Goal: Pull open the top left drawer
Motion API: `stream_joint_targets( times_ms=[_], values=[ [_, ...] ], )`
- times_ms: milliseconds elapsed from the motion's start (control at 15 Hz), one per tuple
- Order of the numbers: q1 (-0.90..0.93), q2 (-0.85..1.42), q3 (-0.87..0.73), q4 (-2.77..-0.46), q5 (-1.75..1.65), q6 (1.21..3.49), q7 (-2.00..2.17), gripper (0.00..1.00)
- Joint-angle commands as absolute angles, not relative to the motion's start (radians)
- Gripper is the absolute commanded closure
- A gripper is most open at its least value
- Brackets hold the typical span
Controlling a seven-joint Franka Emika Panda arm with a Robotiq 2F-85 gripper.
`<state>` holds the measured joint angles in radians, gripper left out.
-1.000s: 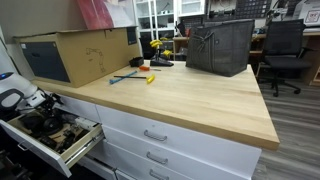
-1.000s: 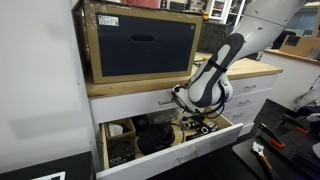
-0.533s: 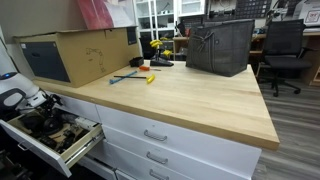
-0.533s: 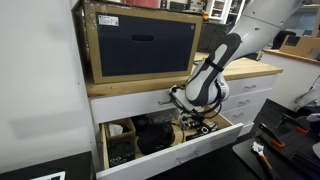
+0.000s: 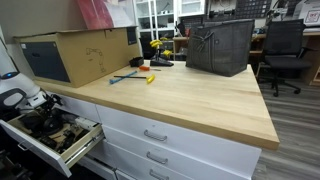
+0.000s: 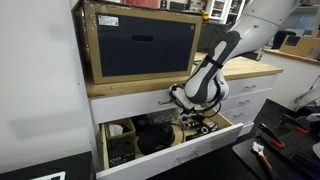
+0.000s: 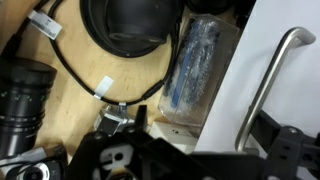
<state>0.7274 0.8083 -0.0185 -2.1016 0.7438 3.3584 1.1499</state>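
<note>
The top left drawer (image 6: 130,104) is the white front just under the worktop, and it is shut. Its silver bar handle (image 6: 165,100) also shows in the wrist view as a bar handle (image 7: 265,85) on white. My gripper (image 6: 179,98) hovers right at that handle, above the drawer pulled out below. In the wrist view my gripper (image 7: 205,142) is open. The handle's near end runs just inside one black finger (image 7: 285,140), and nothing is gripped. In an exterior view the gripper (image 5: 20,100) shows at the left edge.
A lower drawer (image 6: 215,135) stands pulled out, full of dark tools and cables (image 7: 125,30), with a clear bag of blue parts (image 7: 195,65). A cardboard box (image 6: 140,42) sits on the wooden worktop (image 5: 190,100). More white drawers with bar handles (image 5: 155,135) lie further along.
The arm has shifted very slightly toward the cabinet front. The jaws stay open and both drawers are unmoved.
</note>
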Motion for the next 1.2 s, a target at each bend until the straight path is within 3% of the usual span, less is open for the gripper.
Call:
stream_joint_targets(
  times_ms=[0, 1133],
  values=[
    [0.622, 0.837, 0.071, -2.060, 0.750, 3.245, 1.145, 0.00],
    [0.536, 0.858, 0.289, -2.179, 0.786, 3.448, 1.132, 0.00]
  ],
)
